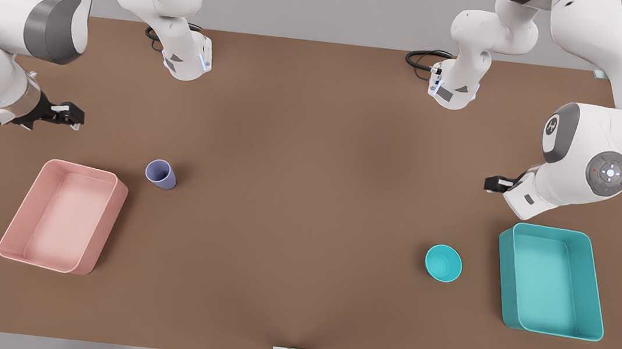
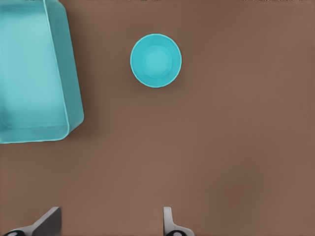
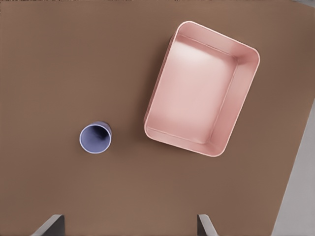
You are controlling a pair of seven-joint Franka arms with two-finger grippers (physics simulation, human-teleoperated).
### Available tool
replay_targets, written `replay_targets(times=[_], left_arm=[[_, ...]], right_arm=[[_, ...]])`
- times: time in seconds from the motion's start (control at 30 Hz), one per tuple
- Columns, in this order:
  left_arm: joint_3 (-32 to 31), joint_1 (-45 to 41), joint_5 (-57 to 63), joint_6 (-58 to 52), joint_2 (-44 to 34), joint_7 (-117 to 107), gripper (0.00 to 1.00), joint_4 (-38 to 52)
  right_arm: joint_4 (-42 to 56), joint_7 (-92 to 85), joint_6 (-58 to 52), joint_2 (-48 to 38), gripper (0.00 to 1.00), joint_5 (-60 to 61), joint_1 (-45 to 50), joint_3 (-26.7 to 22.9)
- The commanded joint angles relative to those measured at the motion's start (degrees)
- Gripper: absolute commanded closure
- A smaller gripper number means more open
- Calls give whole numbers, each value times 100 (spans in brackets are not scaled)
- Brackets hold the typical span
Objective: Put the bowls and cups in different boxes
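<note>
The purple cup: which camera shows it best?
The right wrist view: it looks straight down into the cup, upright on the table beside the pink box. The front view shows it farther off, at a slant, with its tapered side visible.

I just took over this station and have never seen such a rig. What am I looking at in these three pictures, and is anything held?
Two white robot arms stand over a brown table. The big picture looks down on it; the others ride on each wrist.

The left hand, open, hovers near the teal bowl and teal box, at the front view's right. The right hand, open too, hovers near the lavender cup and pink box. Nothing is held; both boxes are empty.
</note>
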Motion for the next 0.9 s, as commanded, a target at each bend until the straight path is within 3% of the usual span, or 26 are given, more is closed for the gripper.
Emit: replay_targets(times=[0.0, 0.07, 0.13, 0.3, 0.43, 0.67, 0.8, 0.83, 0.87], left_arm=[[7, 1, -3, 151, 0, 157, 0, 3], [7, -218, 32, 212, 368, 122, 0, 90], [-11, -446, 23, 256, 1792, 113, 0, 1320], [-116, -535, 111, 2532, 3111, -36, 0, 1576], [-116, -561, 313, 3043, 3586, -54, 0, 1558], [-90, -552, 340, 3034, 3788, -36, 0, 1277], [-90, -561, 340, 3166, 3955, -45, 0, 1277], [-90, -561, 340, 3192, 3955, -45, 4, 1277], [-90, -561, 340, 3192, 3981, -45, 19, 1277]], right_arm=[[-26, -439, 212, -17, 0, 28, 0, -2], [-280, -456, 195, -8, 0, -7, 219, -2], [-360, -202, 511, 431, 0, 64, 940, 7], [-2055, 98, 2778, 625, 0, 678, 914, -19], [-2688, 98, 3262, 529, 0, 705, 668, -54], [-4464, 98, 5072, 238, 0, 696, 158, -54], [-5000, 98, 5644, 265, 0, 705, 106, -54], [-5009, 98, 5653, 282, 0, 714, 106, -54], [-5044, 98, 5661, 326, 0, 714, 97, -54]])
